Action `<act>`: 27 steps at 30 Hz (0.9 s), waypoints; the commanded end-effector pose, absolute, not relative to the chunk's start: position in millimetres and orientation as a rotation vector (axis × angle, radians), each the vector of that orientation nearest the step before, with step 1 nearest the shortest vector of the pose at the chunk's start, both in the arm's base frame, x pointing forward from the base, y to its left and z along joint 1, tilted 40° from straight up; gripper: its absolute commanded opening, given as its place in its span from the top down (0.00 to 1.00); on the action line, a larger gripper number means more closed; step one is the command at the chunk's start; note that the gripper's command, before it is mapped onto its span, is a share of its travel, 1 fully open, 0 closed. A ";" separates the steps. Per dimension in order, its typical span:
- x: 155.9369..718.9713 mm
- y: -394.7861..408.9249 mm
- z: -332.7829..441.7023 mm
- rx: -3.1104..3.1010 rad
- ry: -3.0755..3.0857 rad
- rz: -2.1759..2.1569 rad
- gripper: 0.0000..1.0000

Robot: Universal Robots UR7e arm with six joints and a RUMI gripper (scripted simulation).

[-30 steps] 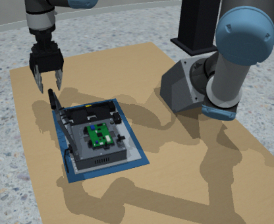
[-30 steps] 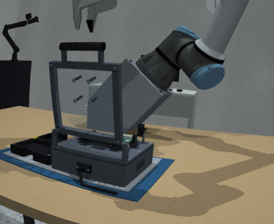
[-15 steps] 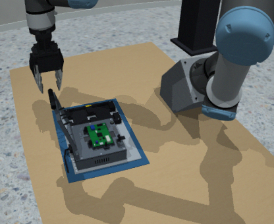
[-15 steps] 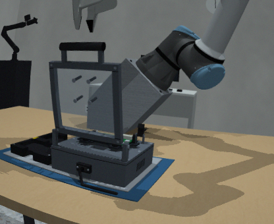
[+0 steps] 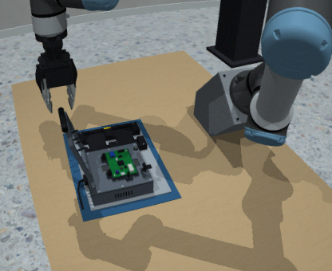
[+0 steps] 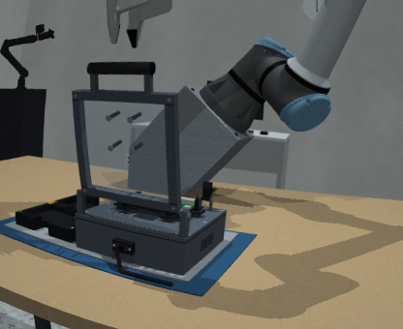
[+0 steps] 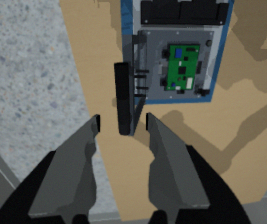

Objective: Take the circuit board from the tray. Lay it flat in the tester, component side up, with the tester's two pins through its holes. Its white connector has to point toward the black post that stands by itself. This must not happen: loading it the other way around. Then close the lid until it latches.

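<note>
With the green circuit board (image 5: 122, 163) lying flat in the grey tester (image 5: 120, 180) at centre-left of the top view, the end effector (image 5: 59, 96) is hovering partly open and empty at upper left, above the lid's black bar handle (image 6: 121, 68). It should be descending squarely so its tapered metallic fingers straddle that rounded bar, then swinging the clear-paned, grey-framed lid (image 6: 127, 146) down over the matte box on the blue mat (image 5: 166, 182) and tan surface (image 5: 208, 204).

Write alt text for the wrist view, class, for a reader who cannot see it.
Looking straight down, the open, empty gripper hangs above the black handle of the tester's raised lid, its jaws apart on either side of the bar. Beyond, the green circuit board lies flat in the grey tester on a blue mat.
</note>
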State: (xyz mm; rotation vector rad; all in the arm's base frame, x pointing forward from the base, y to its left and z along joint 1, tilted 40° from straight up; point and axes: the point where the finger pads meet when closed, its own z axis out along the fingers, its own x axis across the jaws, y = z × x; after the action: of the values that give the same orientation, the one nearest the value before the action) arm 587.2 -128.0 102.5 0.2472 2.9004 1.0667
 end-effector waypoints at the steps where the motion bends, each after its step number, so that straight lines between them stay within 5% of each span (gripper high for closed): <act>1: 587.5 -127.8 101.9 0.248 2.900 1.065 0.70; 27: 590.6 -108.0 78.1 0.248 2.900 1.065 0.70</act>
State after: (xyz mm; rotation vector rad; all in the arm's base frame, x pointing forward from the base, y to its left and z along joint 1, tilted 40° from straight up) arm 590.0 -109.7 80.5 0.2471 2.9006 1.0670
